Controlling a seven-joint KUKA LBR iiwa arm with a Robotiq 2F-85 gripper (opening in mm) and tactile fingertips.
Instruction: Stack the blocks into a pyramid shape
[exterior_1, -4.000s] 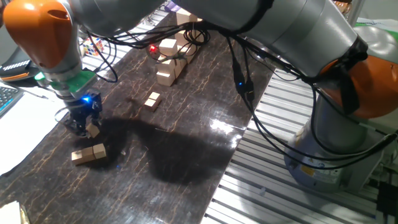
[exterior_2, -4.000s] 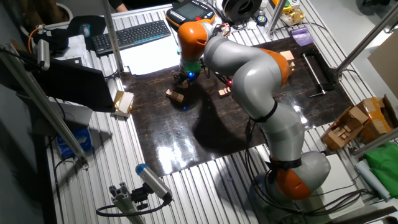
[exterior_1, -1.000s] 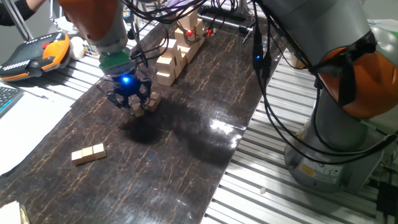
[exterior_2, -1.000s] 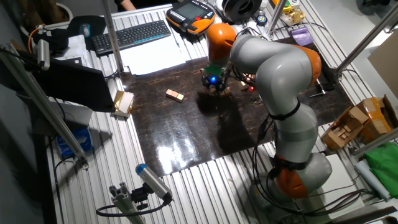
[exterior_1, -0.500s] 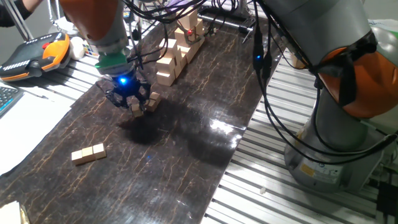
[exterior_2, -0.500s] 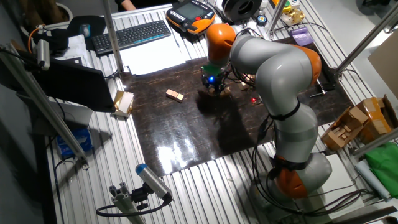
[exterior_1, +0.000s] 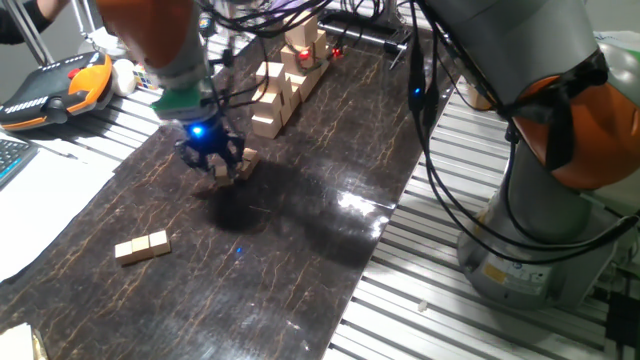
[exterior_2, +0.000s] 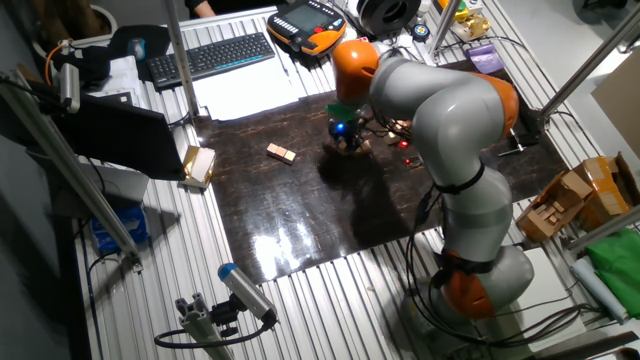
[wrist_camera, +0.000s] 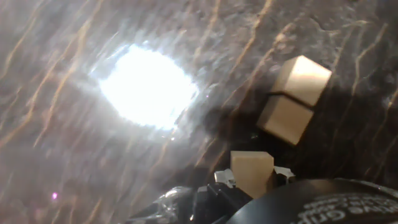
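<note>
**Gripper holding a small block beside two others**

The gripper (exterior_1: 215, 166) is hanging low over the dark table (exterior_1: 300, 230), and its fingers are squeezing one small tan wooden cube (wrist_camera: 252, 173). The hand view is showing this held cube at the bottom edge, pinched between the fingers.

Just past it, a pair of cubes (wrist_camera: 292, 99) is lying on the table, the two touching each other side by side. In one fixed view this pair is sitting right beside the gripper. I cannot tell if the held cube is touching them.

A row of three tan cubes (exterior_1: 141, 246) is resting well apart, near the front left of the table, also side by side and touching.

Larger pale wooden blocks (exterior_1: 272, 98) are standing in a stepped pile at the far end of the table.

A bright spot of light (wrist_camera: 146, 87) is shining on the table in the hand view.
</note>
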